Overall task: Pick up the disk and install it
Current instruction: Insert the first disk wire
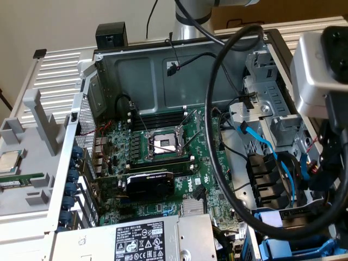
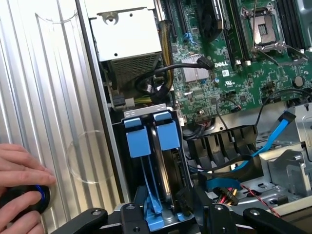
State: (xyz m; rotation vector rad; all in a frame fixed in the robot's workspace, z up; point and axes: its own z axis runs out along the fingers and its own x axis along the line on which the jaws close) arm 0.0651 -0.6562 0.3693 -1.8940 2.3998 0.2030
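The disk [image 2: 155,213] stands edge-on in its bright blue carrier, low in the drive bay beside the motherboard. My gripper [image 2: 168,220] straddles its near end, with a black finger [image 2: 130,214] on one side and a second one on the other, shut on the carrier. Blue rails run from the grip down into the bay. Two blue tabs [image 2: 146,141] sit at the bay's far end. In the exterior view the blue carrier [image 1: 296,251] shows at the lower right corner, under my wrist housing [image 1: 318,70] and thick black cables.
The open case holds the green motherboard [image 1: 163,179] with its CPU socket [image 1: 163,144], a graphics card [image 1: 149,185] and the grey power supply [image 1: 141,239]. Blue and black cables [image 2: 273,139] cross beside the bay. A person's hand [image 2: 19,170] rests on a black knob on the ribbed table.
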